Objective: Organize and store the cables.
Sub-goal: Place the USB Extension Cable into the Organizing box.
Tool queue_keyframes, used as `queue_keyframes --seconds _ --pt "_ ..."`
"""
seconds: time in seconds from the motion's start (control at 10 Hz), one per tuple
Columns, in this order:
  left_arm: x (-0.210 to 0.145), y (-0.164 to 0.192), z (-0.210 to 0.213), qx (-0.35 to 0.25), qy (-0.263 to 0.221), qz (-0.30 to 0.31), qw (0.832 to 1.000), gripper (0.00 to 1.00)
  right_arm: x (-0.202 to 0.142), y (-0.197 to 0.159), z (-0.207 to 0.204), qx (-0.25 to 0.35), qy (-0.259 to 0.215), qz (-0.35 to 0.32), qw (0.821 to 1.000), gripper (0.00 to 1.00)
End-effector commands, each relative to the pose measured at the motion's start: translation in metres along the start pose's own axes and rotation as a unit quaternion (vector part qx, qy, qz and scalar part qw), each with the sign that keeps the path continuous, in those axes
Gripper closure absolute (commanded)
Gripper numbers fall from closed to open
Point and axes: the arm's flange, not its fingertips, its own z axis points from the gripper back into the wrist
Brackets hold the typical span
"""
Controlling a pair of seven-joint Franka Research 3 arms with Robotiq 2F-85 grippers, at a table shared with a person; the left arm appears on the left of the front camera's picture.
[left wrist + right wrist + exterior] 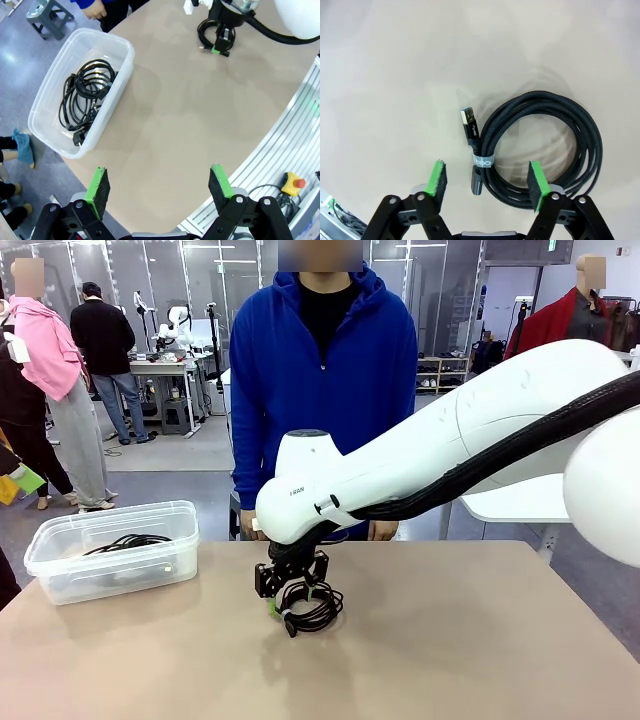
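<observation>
Right gripper [487, 180] of mine hangs low over bench [480, 640] centre, fingers apart, straddling near edge of coiled black USB cable [545, 145] lying flat, not clamped. Left gripper [159, 186] wide apart, high above near-left bench. Other coiled cables [85, 97] sit inside clear plastic bin [60, 540], far left.

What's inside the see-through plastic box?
Inside the clear plastic box lie coiled black cables, piled over each other with a plug near one end. How many coils are there cannot be told, since they overlap.
</observation>
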Motion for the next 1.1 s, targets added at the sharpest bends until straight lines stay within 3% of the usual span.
queue_keyframes --seconds 0.0,0.3,0.7,1.0 --pt "0.003 0.001 0.000 0.009 0.003 0.006 1.000 0.00 -0.021 -0.006 0.020 0.015 -0.024 0.016 0.999 0.00" --pt "0.003 0.001 0.000 0.009 0.003 0.006 1.000 0.00 -0.038 -0.027 0.076 0.051 -0.049 0.074 0.995 0.00" --pt "0.003 0.001 0.000 0.009 0.003 0.006 1.000 0.00 -0.101 -0.101 0.150 0.067 -0.075 0.164 0.981 0.00" --pt "0.003 0.001 0.000 0.009 0.003 0.006 1.000 0.00 -0.147 -0.157 0.179 0.063 -0.120 0.156 0.978 0.00"
